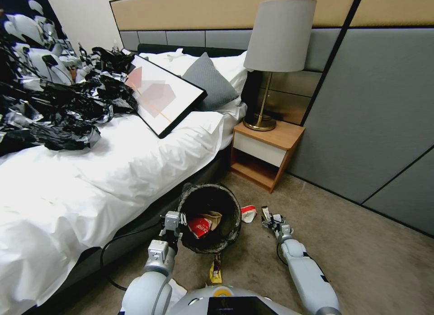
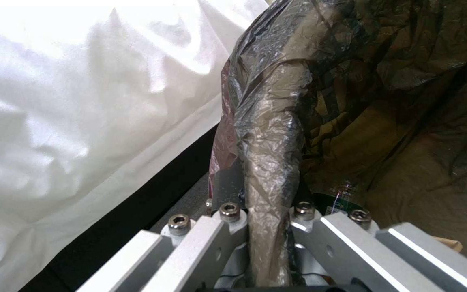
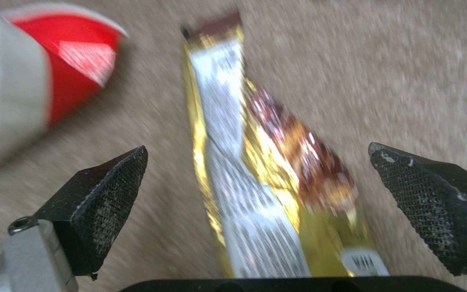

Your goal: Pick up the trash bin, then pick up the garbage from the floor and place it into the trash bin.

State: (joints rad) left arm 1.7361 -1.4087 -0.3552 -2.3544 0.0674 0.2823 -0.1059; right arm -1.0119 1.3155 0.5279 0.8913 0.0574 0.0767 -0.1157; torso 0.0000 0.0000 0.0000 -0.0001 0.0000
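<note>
Beside the bed, I am seeing the trash bin held up off the carpet, its dark bag folded over the rim. My left gripper is clamping that rim on the bed side; in the left wrist view the bagged rim is running straight down between the closed metal fingers. Inside the bin I am making out a red wrapper and a brown cardboard scrap; any writing on them is too small to read. Deep in the bin, the left wrist view is showing a bit of green label, unreadable.

Right of the bin, my right gripper is hovering low over the floor with its fingers spread wide, holding nothing. Between its textured pads a gold and brown wrapper is lying flat on the carpet, its near end cut off by the gripper body. Print on its silver strip is blurring past reading. A red-and-white wrapper is lying between the bin and this gripper. Just in front of the bin, nearer my base, a yellow packet is lying on the carpet.
</note>
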